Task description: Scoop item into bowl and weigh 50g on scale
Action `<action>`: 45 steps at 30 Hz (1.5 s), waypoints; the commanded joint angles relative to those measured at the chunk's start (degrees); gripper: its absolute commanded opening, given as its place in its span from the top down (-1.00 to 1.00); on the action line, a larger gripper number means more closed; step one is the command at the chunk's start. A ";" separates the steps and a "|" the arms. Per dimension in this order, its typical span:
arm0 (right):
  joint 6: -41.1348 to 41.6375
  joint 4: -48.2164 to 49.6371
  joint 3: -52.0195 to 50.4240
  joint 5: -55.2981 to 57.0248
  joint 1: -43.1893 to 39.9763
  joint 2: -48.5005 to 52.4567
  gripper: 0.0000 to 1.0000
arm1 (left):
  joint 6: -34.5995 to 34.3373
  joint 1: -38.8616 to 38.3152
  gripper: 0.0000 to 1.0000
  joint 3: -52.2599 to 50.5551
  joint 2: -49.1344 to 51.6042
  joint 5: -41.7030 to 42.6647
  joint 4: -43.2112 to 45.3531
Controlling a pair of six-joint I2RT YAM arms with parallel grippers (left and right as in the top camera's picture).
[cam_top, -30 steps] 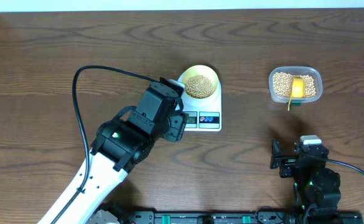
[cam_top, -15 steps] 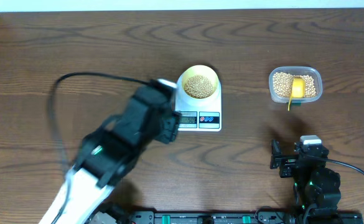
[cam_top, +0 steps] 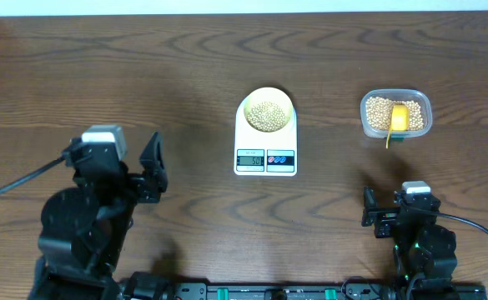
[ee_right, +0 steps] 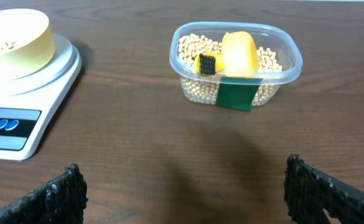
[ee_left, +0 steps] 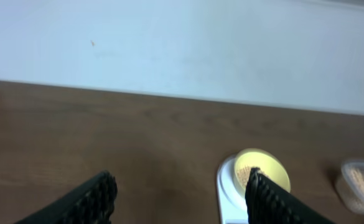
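Overhead: bowl [cam_top: 266, 102] of beans [cam_top: 266, 116] sits on scale [cam_top: 265, 158], mid-bench [cam_top: 102, 67]. Tub [cam_top: 370, 123] holding more beans and yellow scoop [cam_top: 399, 118] right of scale. Left jaws spread, empty, left-front of scale; right jaws wide apart, empty, right-front.

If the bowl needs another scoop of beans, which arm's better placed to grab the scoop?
Right. The right gripper, open, faces the tub with the scoop lying in it, on its own side of the table. The left gripper is on the far side of the scale, much farther off.
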 commanded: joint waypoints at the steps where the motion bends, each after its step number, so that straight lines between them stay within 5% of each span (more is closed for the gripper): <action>1: -0.85 -0.04 -0.20 -0.33 -0.24 -0.46 -0.98 | -0.07 3.17 -0.38 -7.13 -5.09 2.89 5.11; 9: -0.85 -0.04 -0.20 -0.33 -0.24 -0.46 -0.99 | -0.07 8.39 -0.38 -26.01 -15.80 5.22 20.83; 19: -0.85 -0.04 -0.20 -0.33 -0.24 -0.46 -0.98 | -0.09 12.50 -0.38 -40.83 -22.08 5.20 29.70; 45: -0.85 -0.04 -0.20 -0.33 -0.24 -0.46 -0.98 | -0.52 12.48 -0.38 -54.29 -34.03 6.73 29.68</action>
